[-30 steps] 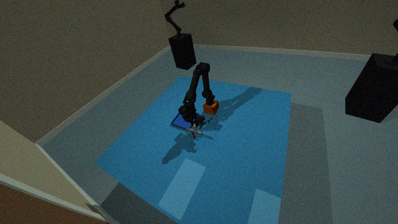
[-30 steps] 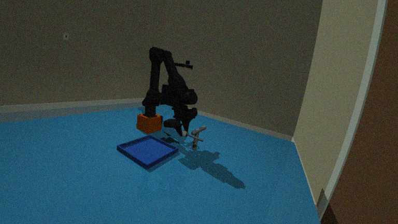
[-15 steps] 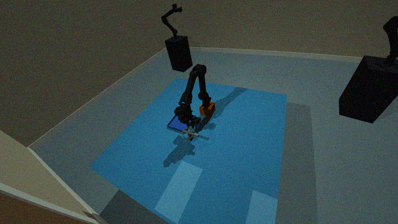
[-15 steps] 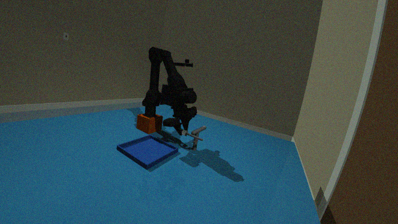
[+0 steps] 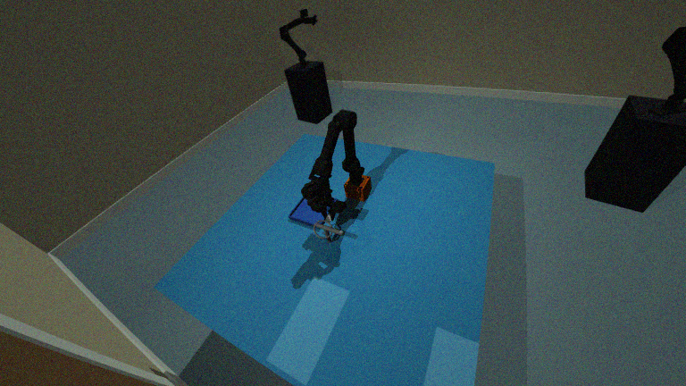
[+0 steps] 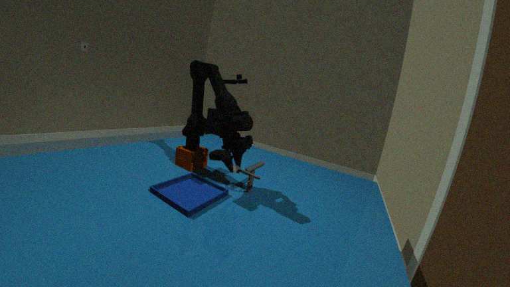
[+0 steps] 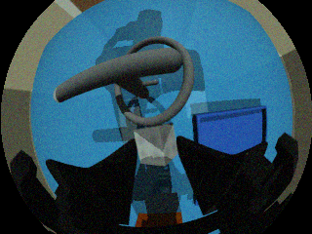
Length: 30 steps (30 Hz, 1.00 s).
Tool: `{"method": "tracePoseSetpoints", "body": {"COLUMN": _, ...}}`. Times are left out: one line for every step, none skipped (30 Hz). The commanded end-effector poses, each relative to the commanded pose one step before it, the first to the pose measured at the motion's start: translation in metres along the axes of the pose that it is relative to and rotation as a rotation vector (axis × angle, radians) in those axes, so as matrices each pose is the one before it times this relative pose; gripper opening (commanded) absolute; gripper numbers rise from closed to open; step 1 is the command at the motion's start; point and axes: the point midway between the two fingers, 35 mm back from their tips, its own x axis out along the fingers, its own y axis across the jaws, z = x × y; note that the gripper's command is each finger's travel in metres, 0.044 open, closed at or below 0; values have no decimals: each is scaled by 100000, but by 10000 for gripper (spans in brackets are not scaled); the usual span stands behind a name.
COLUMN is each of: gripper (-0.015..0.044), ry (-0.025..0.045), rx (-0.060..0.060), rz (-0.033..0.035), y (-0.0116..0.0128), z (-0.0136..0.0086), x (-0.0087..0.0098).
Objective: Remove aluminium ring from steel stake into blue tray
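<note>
My gripper is shut on the pale block-like tab of the ring. The grey ring is raised off the mat and tilted, near cross-bar height. The steel stake stands upright; its thick cross-bar passes over the ring's left side in the wrist view, with its right end inside the ring's outline. Whether that end is through the ring is unclear. The blue tray is empty, beside the stake.
The orange arm base stands behind the tray. The tray has low raised walls. Everything rests on a blue mat. Black pedestals with other arms stand off the mat, far away.
</note>
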Motion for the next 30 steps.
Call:
{"method": "tracePoseSetpoints", "body": {"gripper": 0, "ry": -782, "rx": -26, "rz": -894, "y": 12, "z": 322, "x": -221}}
{"method": "tracePoseSetpoints", "body": {"gripper": 0, "ry": -50, "rx": -203, "rz": -676, "y": 34, "z": 22, "x": -80}}
{"method": "tracePoseSetpoints", "body": {"gripper": 0, "ry": -73, "rx": -256, "rz": -856, "y": 43, "z": 28, "x": -103}}
{"method": "tracePoseSetpoints", "body": {"gripper": 0, "ry": -65, "rx": -201, "rz": -674, "y": 33, "z": 23, "x": -83}}
{"method": "tracePoseSetpoints", "body": {"gripper": 0, "ry": -42, "rx": -120, "rz": -404, "y": 19, "z": 14, "x": -50}}
{"method": "tracePoseSetpoints", "body": {"gripper": 0, "ry": -15, "rx": -40, "rz": -135, "y": 6, "z": 5, "x": -17}}
{"method": "tracePoseSetpoints", "body": {"gripper": 0, "ry": 0, "rx": 0, "rz": 0, "y": 0, "z": 0, "x": 0}}
{"method": "tracePoseSetpoints", "body": {"gripper": 0, "ry": 0, "rx": 0, "rz": 0, "y": 0, "z": 0, "x": 0}}
{"method": "tracePoseSetpoints", "body": {"gripper": 0, "ry": 0, "rx": 0, "rz": 0, "y": 0, "z": 0, "x": 0}}
{"method": "tracePoseSetpoints", "body": {"gripper": 0, "ry": 0, "rx": 0, "rz": 0, "y": 0, "z": 0, "x": 0}}
{"method": "tracePoseSetpoints", "body": {"gripper": 0, "ry": 0, "rx": 0, "rz": 0, "y": 0, "z": 0, "x": 0}}
{"method": "tracePoseSetpoints", "body": {"gripper": 0, "ry": 0, "rx": 0, "rz": 0, "y": 0, "z": 0, "x": 0}}
{"method": "tracePoseSetpoints", "body": {"gripper": 0, "ry": 0, "rx": 0, "rz": 0, "y": 0, "z": 0, "x": 0}}
{"method": "tracePoseSetpoints", "body": {"gripper": 0, "ry": -4, "rx": -33, "rz": -108, "y": 18, "z": 2, "x": -11}}
{"method": "tracePoseSetpoints", "body": {"gripper": 0, "ry": -15, "rx": -97, "rz": -324, "y": 55, "z": 7, "x": -34}}
{"method": "tracePoseSetpoints", "body": {"gripper": 0, "ry": -32, "rx": -162, "rz": -539, "y": 92, "z": 11, "x": -58}}
{"method": "tracePoseSetpoints", "body": {"gripper": 0, "ry": -50, "rx": -198, "rz": -660, "y": 112, "z": 14, "x": -73}}
{"method": "tracePoseSetpoints", "body": {"gripper": 0, "ry": -63, "rx": -197, "rz": -659, "y": 112, "z": 14, "x": -75}}
{"method": "tracePoseSetpoints", "body": {"gripper": 0, "ry": -60, "rx": -159, "rz": -535, "y": 91, "z": 11, "x": -63}}
{"method": "tracePoseSetpoints", "body": {"gripper": 0, "ry": -40, "rx": -95, "rz": -320, "y": 54, "z": 7, "x": -38}}
{"method": "tracePoseSetpoints", "body": {"gripper": 0, "ry": -14, "rx": -32, "rz": -107, "y": 18, "z": 2, "x": -13}}
{"method": "tracePoseSetpoints", "body": {"gripper": 0, "ry": 0, "rx": 0, "rz": 0, "y": 0, "z": 0, "x": 0}}
{"method": "tracePoseSetpoints", "body": {"gripper": 0, "ry": 0, "rx": 0, "rz": 0, "y": 0, "z": 0, "x": 0}}
{"method": "tracePoseSetpoints", "body": {"gripper": 0, "ry": 0, "rx": 0, "rz": 0, "y": 0, "z": 0, "x": 0}}
{"method": "tracePoseSetpoints", "body": {"gripper": 0, "ry": 0, "rx": 0, "rz": 0, "y": 0, "z": 0, "x": 0}}
{"method": "tracePoseSetpoints", "body": {"gripper": 0, "ry": 0, "rx": 0, "rz": 0, "y": 0, "z": 0, "x": 0}}
{"method": "tracePoseSetpoints", "body": {"gripper": 0, "ry": 0, "rx": 0, "rz": 0, "y": 0, "z": 0, "x": 0}}
{"method": "tracePoseSetpoints", "body": {"gripper": 0, "ry": -5, "rx": -40, "rz": -135, "y": 22, "z": 0, "x": -7}}
{"method": "tracePoseSetpoints", "body": {"gripper": 0, "ry": -19, "rx": -121, "rz": -404, "y": 66, "z": 1, "x": -21}}
{"method": "tracePoseSetpoints", "body": {"gripper": 0, "ry": -43, "rx": -202, "rz": -673, "y": 109, "z": 3, "x": -36}}
